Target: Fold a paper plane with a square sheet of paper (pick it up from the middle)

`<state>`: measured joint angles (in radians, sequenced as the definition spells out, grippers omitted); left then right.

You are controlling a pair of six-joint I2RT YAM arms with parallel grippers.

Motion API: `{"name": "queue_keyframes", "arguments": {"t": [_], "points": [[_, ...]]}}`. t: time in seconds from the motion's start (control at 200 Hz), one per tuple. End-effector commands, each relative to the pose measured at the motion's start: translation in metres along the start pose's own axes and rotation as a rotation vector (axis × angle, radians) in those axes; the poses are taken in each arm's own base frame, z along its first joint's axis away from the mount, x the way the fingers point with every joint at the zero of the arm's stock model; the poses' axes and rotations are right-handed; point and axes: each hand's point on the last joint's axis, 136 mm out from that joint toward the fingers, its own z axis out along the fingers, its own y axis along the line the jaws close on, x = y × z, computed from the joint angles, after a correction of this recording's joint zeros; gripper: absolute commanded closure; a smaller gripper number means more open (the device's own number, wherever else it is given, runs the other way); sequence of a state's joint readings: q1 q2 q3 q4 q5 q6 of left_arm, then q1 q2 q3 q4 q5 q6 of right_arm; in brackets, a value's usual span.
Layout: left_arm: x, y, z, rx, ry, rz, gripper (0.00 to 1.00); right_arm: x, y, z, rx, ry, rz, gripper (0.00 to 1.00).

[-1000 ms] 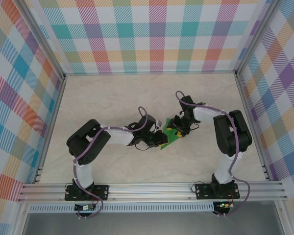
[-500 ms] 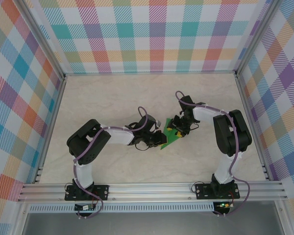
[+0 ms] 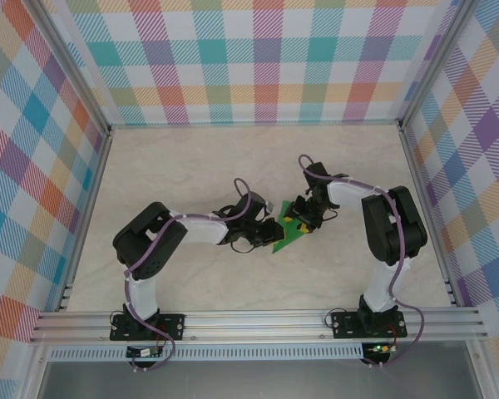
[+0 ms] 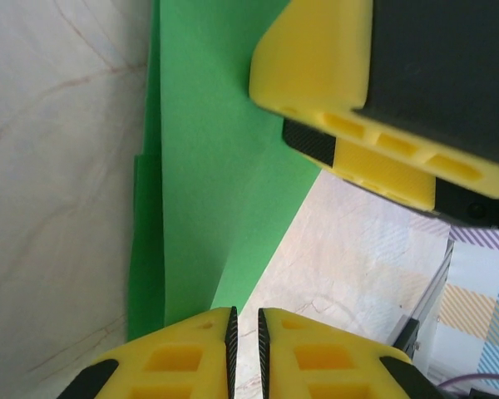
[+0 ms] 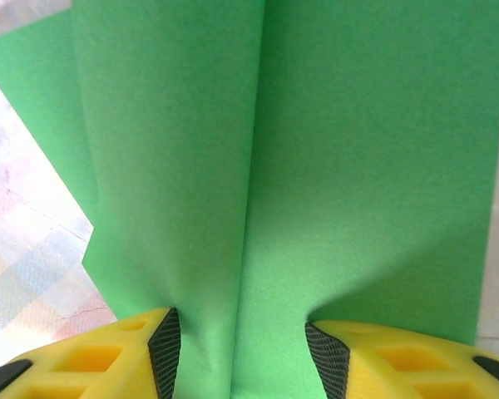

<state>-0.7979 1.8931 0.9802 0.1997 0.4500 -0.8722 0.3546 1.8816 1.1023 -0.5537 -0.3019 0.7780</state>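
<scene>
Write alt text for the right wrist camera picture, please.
Folded green paper fills nearly the whole picture, a crease running down its middle. It stands between two yellow fingers at the bottom edge. A pale table shows at the left.

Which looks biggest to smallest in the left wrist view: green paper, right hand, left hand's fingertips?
1. Green paper, biggest patch.
2. Right hand, slightly smaller; it sits nearer the camera, so ranks 1 and 2 are unsure.
3. Left hand fingertips, cropped at the frame edge.

We see the creased green paper (image 5: pixel 258 183) rising straight ahead of our right gripper (image 5: pixel 243 345), both yellow fingers (image 5: pixel 108 353) standing apart, the table (image 5: pixel 25 274) lying leftward.
</scene>
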Motion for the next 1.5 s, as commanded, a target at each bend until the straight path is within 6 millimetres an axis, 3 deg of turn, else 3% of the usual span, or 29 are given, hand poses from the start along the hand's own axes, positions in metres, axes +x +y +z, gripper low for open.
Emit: {"name": "queue_keyframes", "arguments": {"t": [0.0,0.325,1.275,1.495], "points": [[-0.02,-0.018,-0.014,0.016,-0.075,0.001,0.83,0.015,-0.11,0.043,0.404,0.039,0.104,0.49],[-0.022,-0.025,-0.009,0.043,-0.065,-0.002,0.87,0.015,-0.11,0.043,0.407,0.042,0.11,0.49],[-0.019,0.025,0.012,-0.111,-0.049,-0.052,0.93,0.017,-0.117,0.05,0.439,0.066,0.134,0.5],[-0.017,0.029,0.013,-0.125,-0.046,-0.059,0.94,0.019,-0.115,0.053,0.427,0.084,0.134,0.49]]}}
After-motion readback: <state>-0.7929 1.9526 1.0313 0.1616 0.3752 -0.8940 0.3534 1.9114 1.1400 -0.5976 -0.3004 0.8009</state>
